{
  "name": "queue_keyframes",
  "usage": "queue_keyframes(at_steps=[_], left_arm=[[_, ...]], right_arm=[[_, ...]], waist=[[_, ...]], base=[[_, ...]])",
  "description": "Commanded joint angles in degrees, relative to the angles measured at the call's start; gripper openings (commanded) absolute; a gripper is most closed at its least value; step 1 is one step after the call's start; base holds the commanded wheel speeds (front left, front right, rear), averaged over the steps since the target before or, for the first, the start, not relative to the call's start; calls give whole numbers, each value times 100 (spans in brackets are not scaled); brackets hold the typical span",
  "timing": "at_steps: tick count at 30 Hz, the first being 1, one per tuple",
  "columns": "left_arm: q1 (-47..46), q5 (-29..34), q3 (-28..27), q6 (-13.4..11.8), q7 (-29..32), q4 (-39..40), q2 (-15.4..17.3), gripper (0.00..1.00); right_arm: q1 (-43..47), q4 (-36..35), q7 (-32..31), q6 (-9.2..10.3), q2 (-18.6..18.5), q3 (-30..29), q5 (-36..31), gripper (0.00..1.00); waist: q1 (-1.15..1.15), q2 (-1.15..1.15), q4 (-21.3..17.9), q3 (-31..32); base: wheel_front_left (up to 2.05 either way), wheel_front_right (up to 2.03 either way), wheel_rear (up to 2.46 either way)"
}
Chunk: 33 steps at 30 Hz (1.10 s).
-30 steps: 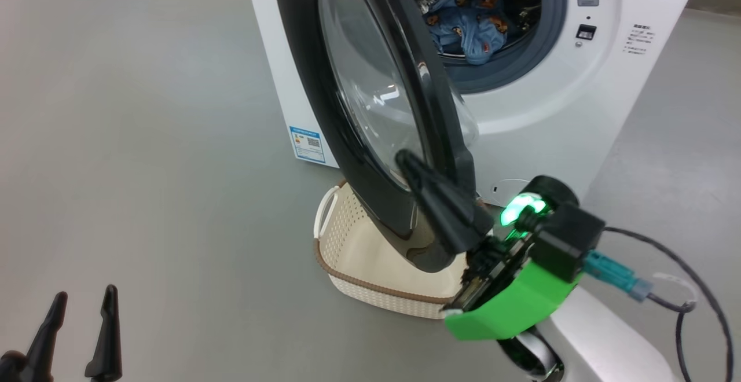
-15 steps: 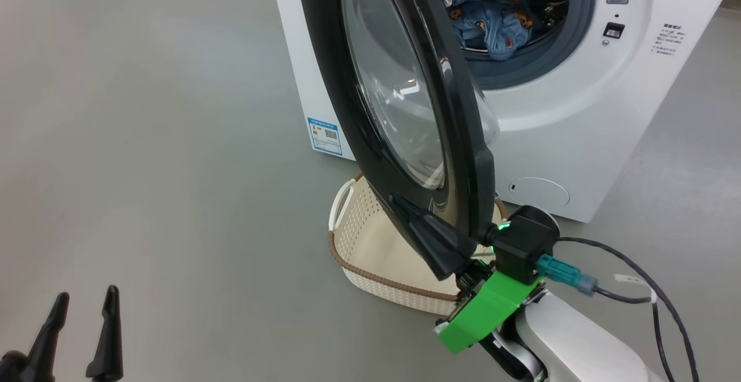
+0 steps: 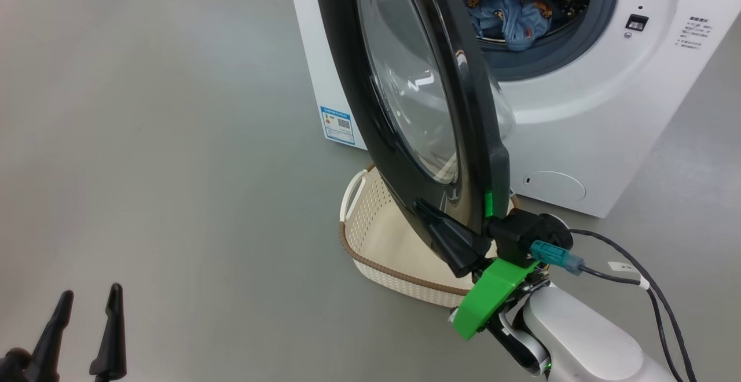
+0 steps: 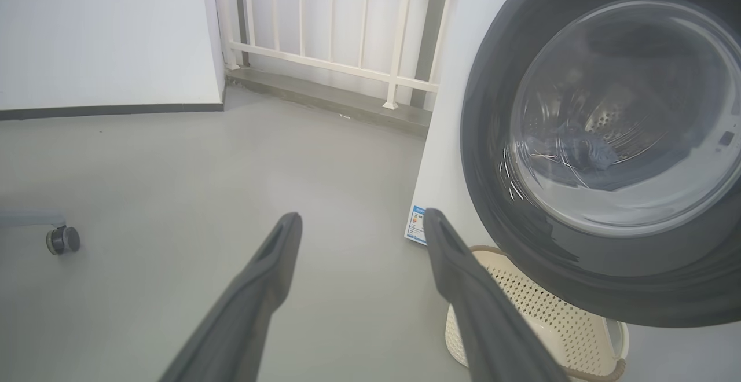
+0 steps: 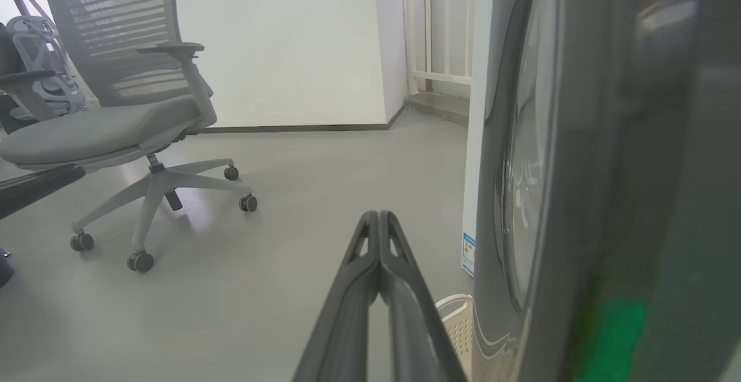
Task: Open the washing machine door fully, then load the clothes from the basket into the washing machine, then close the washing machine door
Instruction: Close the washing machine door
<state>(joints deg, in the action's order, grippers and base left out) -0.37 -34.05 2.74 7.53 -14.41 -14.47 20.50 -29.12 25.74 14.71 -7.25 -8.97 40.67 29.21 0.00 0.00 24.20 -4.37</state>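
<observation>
The washing machine [image 3: 579,139] stands ahead with its door [image 3: 405,81] swung partway toward the opening, black rim edge-on to me. Blue printed clothes [image 3: 509,8] lie in the drum. The cream basket [image 3: 376,237] sits on the floor under the door and looks empty where it shows. My right gripper [image 3: 419,205] is shut, fingers pressed together, lying against the outer face of the door's lower rim. In the right wrist view those shut fingers [image 5: 379,254] run beside the door [image 5: 556,168]. My left gripper [image 3: 87,307] hangs open at the lower left, far from the machine.
Grey office chairs [image 5: 121,127] on castors stand off to the side on the grey floor. A white railing [image 4: 347,35] and a step lie behind the machine. A blue label [image 3: 337,125] marks the machine's side. A cable [image 3: 637,278] trails from my right wrist.
The door stands about as it did, and my right gripper has come down beside its lower rim. The head view has shifted, sliding the machine to the right in the picture. The left gripper stays put.
</observation>
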Motion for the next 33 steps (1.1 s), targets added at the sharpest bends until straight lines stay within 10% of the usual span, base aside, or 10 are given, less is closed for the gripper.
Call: queue_keyframes(at_steps=[1, 33], left_arm=[[-317, -57, -213, -4, -59, 63, 163, 100], [-554, -304, -32, -4, -59, 123, 371, 100]], right_arm=[[-202, -47, 29, -24, 109, 36, 93, 0], [-601, 573, 29, -24, -165, -1276, -369, 0]], waist=[[0, 0, 27, -24], [0, 0, -132, -509]], base=[[0, 0, 0], [0, 0, 0]])
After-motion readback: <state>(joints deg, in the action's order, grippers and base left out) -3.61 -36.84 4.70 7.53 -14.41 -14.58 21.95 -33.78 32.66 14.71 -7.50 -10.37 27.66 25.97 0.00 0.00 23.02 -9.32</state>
